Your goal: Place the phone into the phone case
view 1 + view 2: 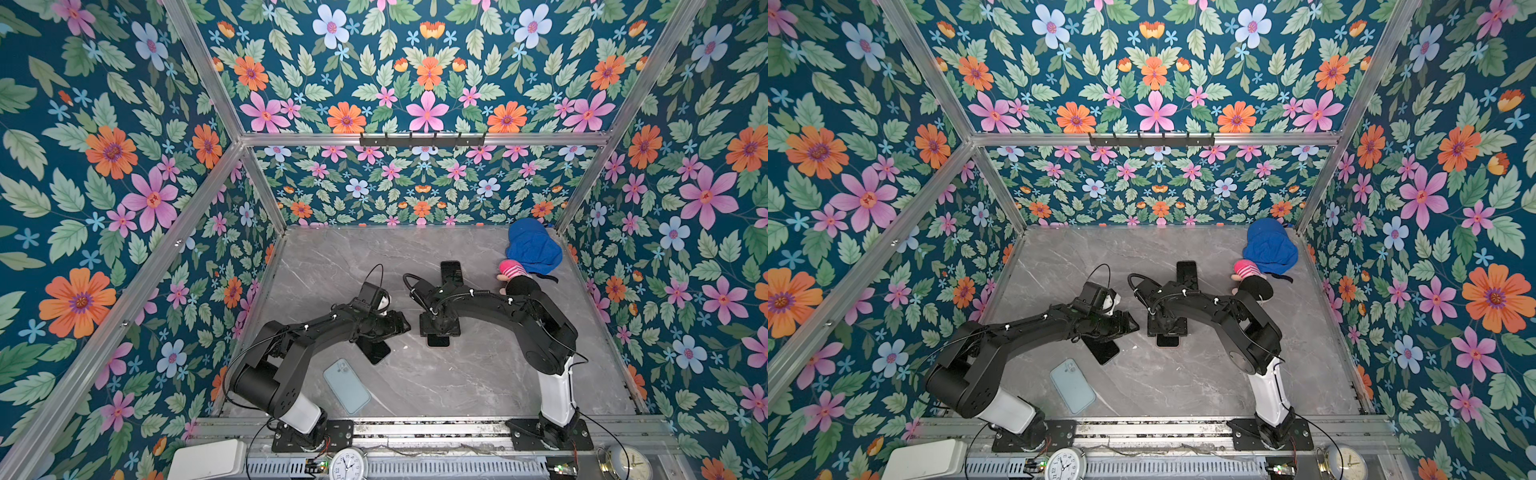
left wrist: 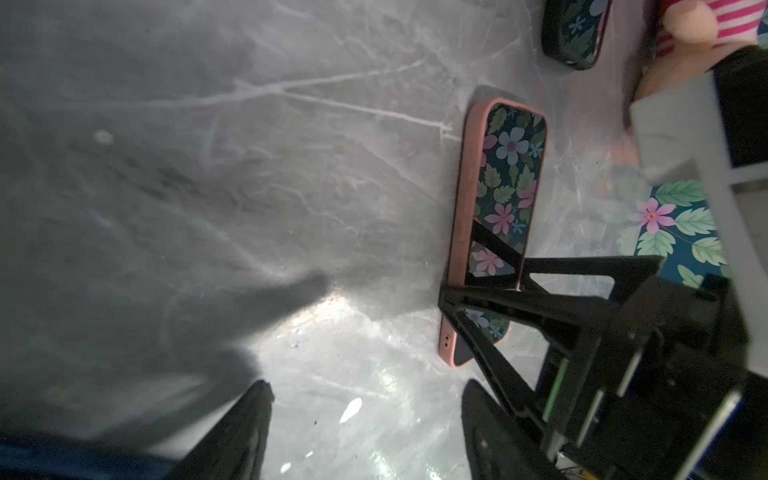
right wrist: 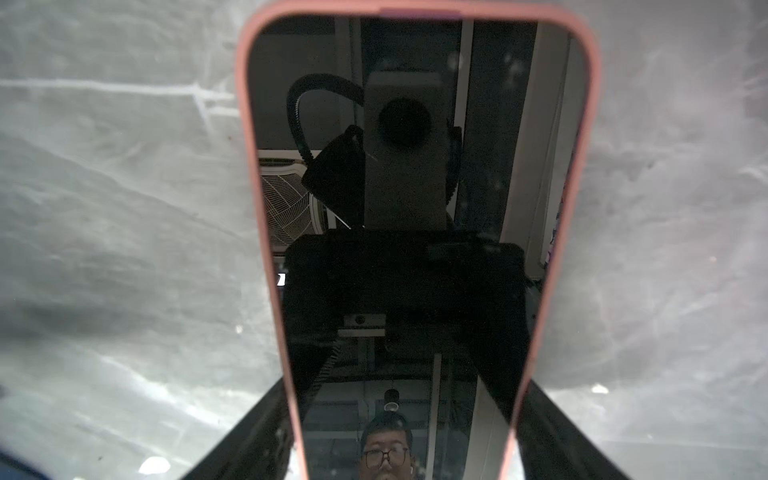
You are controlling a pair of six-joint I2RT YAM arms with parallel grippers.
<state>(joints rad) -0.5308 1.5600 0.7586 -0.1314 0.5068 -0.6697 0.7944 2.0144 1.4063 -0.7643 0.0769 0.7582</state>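
On the marble table (image 1: 478,374), the right tool (image 3: 407,382) is spread wide astride the central pink phone case (image 3: 245,124), the phone (image 3: 415,249) seated inside, screen up; a grip cannot be told. At its nine o'clock, the left tool (image 2: 365,384) is held open.

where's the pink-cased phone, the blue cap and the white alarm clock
pink-cased phone (image 2: 500,195), left wrist view, screen up
blue cap (image 1: 534,249), in a top view, crown showing
white alarm clock (image 1: 348,466), in a top view, dial showing

We are looking into a robotics lab test cell: aluminium framing (image 1: 291,139) carries floral wall panels (image 1: 428,62) around a marble-look tabletop (image 1: 478,374). A left arm (image 1: 309,332) and a right arm (image 1: 519,307) are bolted to the front rail (image 1: 428,430).
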